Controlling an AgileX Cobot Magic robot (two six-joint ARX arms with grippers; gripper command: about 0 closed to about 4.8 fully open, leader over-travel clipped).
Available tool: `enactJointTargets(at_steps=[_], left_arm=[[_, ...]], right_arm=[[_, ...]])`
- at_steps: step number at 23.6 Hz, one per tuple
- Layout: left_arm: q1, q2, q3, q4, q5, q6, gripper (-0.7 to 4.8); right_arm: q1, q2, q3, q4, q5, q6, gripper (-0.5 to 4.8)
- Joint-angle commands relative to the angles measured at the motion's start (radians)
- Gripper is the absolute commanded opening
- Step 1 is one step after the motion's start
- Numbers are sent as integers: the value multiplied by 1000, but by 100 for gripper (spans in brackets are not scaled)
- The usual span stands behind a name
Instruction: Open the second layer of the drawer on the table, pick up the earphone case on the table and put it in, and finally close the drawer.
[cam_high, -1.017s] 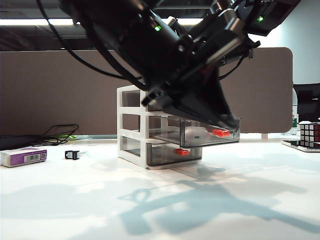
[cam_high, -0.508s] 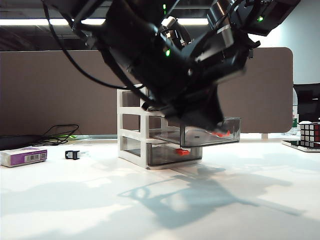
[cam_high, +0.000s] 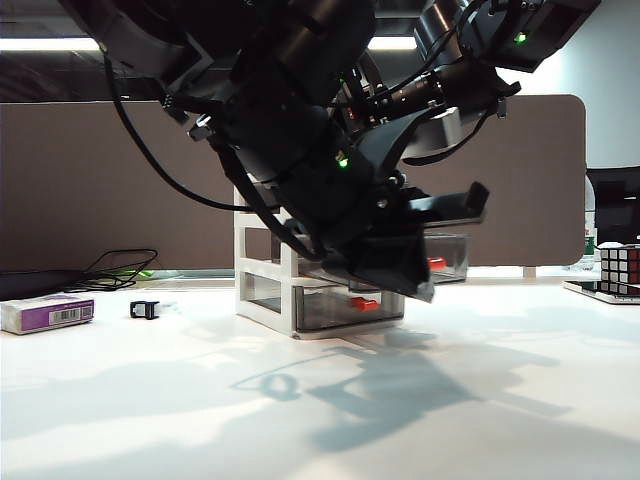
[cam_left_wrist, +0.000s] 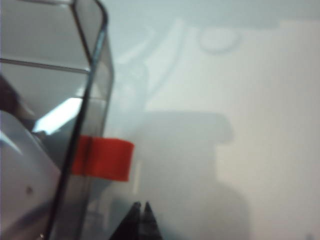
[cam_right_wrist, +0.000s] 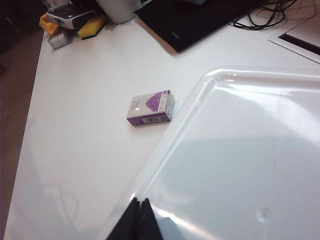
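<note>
Nearest, left gripper (cam_left_wrist: 140, 206): jaws closed, empty, just before second layer (cam_high: 447, 256), half-open, red tab (cam_left_wrist: 103, 158) beside tips. Earphone case: visible but blurred, inside. Risk: off-centre push skews the drawer (cam_high: 265, 262) or jams it. Right gripper (cam_right_wrist: 139, 202): closed, empty, above table (cam_high: 150, 400). Far left: purple box (cam_high: 46, 313), black clip (cam_high: 144, 309).

1. In the exterior view the left arm (cam_high: 330, 190) hides most of the drawer (cam_high: 262, 300) and its second layer (cam_high: 448, 255).
2. The left wrist view is blurred; the red tab (cam_left_wrist: 102, 158) is soft.
3. The earphone case shows, blurred, inside the drawer.
</note>
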Motion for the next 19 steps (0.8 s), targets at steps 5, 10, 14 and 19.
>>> enactJointTargets(at_steps=[5,10,14,19], left_arm=[[3,-2,4,63,-136,109,-5],[3,3,3,92,-244,198,-5],[18,18,3,160,-266,232,-6],[66,28,3,175,-330,236,-6]], right_arm=[[3,25,-23,-135,9,19,-5],[3,25,-23,-135,9,18,-5],[3,25,-23,-134,9,18,-5],[4,25,-23,-134,9,16,-5]])
